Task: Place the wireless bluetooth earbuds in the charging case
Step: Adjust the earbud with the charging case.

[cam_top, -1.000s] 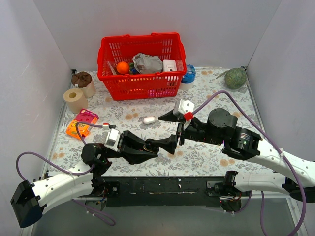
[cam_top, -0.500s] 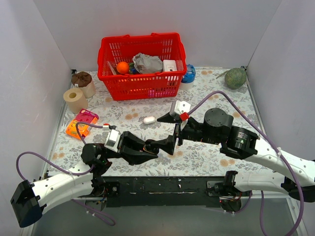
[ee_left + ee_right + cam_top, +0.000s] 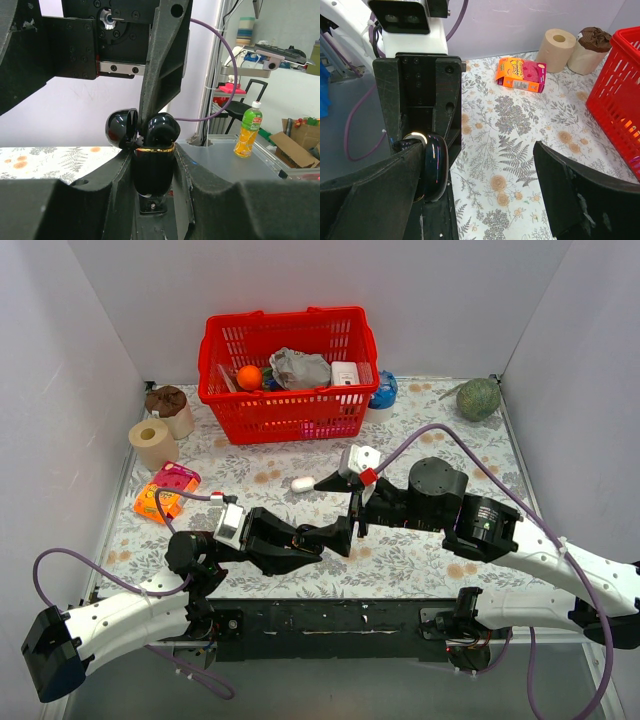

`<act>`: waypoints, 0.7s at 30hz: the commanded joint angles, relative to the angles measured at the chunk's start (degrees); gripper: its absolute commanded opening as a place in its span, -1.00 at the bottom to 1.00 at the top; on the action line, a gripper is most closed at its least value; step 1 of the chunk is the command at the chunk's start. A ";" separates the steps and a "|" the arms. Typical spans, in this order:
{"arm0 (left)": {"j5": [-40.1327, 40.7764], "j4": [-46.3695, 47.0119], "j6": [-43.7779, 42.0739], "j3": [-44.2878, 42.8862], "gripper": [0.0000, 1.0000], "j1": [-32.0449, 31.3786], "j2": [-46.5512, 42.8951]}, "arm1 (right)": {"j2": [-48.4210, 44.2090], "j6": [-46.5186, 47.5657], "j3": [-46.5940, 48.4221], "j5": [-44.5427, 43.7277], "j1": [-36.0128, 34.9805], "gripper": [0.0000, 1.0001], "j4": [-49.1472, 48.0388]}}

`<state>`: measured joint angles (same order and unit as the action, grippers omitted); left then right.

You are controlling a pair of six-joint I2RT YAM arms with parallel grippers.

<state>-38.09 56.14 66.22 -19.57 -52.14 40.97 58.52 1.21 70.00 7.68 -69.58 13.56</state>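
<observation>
My left gripper (image 3: 322, 538) is shut on the charging case (image 3: 152, 167), a glossy black pebble with a gold rim, held upright above the table's near middle. Its lid (image 3: 121, 129) is hinged open to the left. A black rounded earbud (image 3: 163, 130) sits in the case's mouth; I cannot make out a second one. My right gripper (image 3: 341, 507) is open and empty. One of its fingers (image 3: 162, 65) hangs right above the case. In the right wrist view the case (image 3: 434, 167) lies against the left finger (image 3: 370, 195), and the right finger (image 3: 585, 200) stands far off.
A white pill-shaped case (image 3: 303, 483) lies on the floral mat just beyond the grippers. A red basket (image 3: 288, 412) with several items stands at the back. Two paper rolls (image 3: 152, 442) and an orange box (image 3: 165, 490) are at the left. A green fruit (image 3: 478, 398) is at the back right.
My right arm has moved left and a little away from the camera, bringing its fingers closer over the case. The left gripper has kept its hold and barely moved.
</observation>
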 commanded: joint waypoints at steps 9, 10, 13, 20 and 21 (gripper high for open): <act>1.52 0.20 -0.47 -2.05 -1.00 -0.07 -0.19 | -4.56 0.37 1.90 -6.45 -0.82 0.96 -4.24; 1.52 0.29 -0.47 -2.05 -1.00 -0.07 -0.28 | -4.47 0.28 1.90 -6.02 -0.82 0.96 -4.77; 1.52 0.64 -0.39 -1.87 -1.00 -0.07 -0.01 | -2.89 -0.07 2.86 -3.21 -0.82 0.96 -4.43; 1.17 0.55 -0.30 -2.22 -1.00 -0.07 0.07 | -0.25 -0.69 2.78 0.31 -0.82 0.96 -3.63; 1.26 0.55 -0.30 -2.31 -1.00 -0.07 -0.10 | -0.08 -0.69 2.95 0.40 -0.73 0.96 -3.37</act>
<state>-37.43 56.10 66.02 -19.57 -52.18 41.25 58.26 1.21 70.94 6.17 -70.15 11.86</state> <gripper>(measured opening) 0.286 0.982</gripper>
